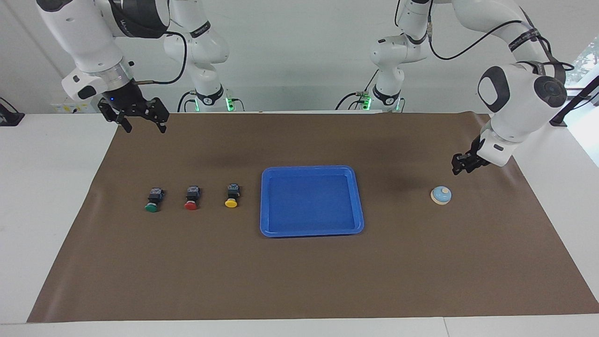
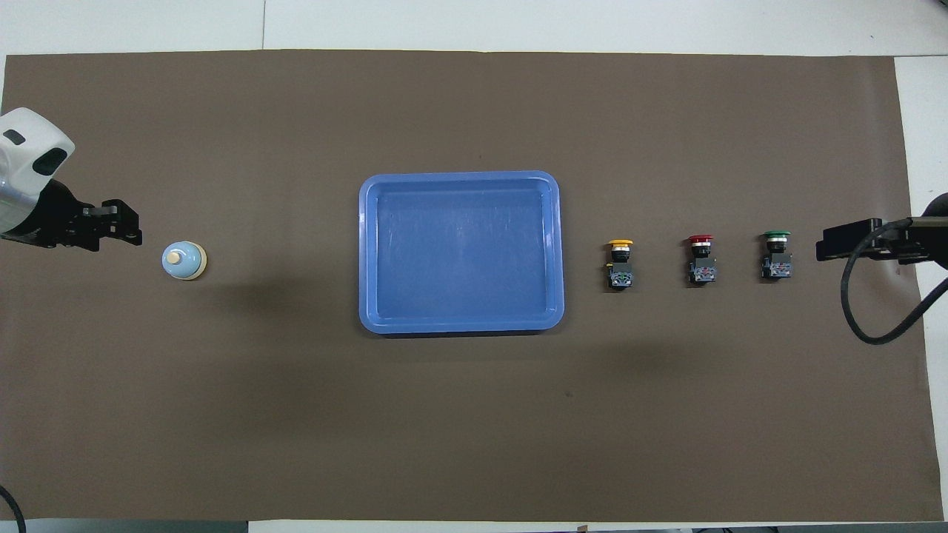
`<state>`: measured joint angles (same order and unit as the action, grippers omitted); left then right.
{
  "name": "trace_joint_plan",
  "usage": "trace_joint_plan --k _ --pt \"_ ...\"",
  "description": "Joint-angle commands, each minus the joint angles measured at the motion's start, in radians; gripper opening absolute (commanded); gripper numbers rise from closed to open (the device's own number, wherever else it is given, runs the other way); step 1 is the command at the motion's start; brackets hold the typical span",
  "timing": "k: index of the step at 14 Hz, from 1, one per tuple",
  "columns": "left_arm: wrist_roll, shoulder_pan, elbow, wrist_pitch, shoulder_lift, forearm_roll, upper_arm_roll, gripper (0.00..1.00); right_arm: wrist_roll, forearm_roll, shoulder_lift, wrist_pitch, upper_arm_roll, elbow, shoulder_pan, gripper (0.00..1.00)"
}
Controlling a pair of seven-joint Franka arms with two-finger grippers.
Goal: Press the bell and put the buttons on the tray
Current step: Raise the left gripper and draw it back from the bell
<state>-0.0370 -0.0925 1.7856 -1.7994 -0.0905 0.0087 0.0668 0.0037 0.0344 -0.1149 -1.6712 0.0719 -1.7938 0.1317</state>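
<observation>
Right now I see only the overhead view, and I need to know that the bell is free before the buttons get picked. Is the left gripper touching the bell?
Observer: No. The facing view shows the left gripper hanging in the air over the mat beside the bell, with a clear gap between them.
Operator: And the right gripper? I only get its edge at the side of my picture.
Observer: In the facing view the right gripper hangs high over the mat's corner at the right arm's end. Its fingers are spread open and hold nothing.
</observation>
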Motion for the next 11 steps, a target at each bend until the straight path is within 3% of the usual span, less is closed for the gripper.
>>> trace_joint_plan --k 1,11 --pt "-0.009 0.011 0.005 0.057 0.072 0.001 -0.009 1.00 -0.005 -0.007 0.003 0.022 0.009 0.013 0.011 1.00" --pt "-0.009 0.026 0.003 0.267 0.212 -0.004 -0.009 1.00 -0.005 -0.007 0.003 0.022 0.009 0.013 0.011 1.00"
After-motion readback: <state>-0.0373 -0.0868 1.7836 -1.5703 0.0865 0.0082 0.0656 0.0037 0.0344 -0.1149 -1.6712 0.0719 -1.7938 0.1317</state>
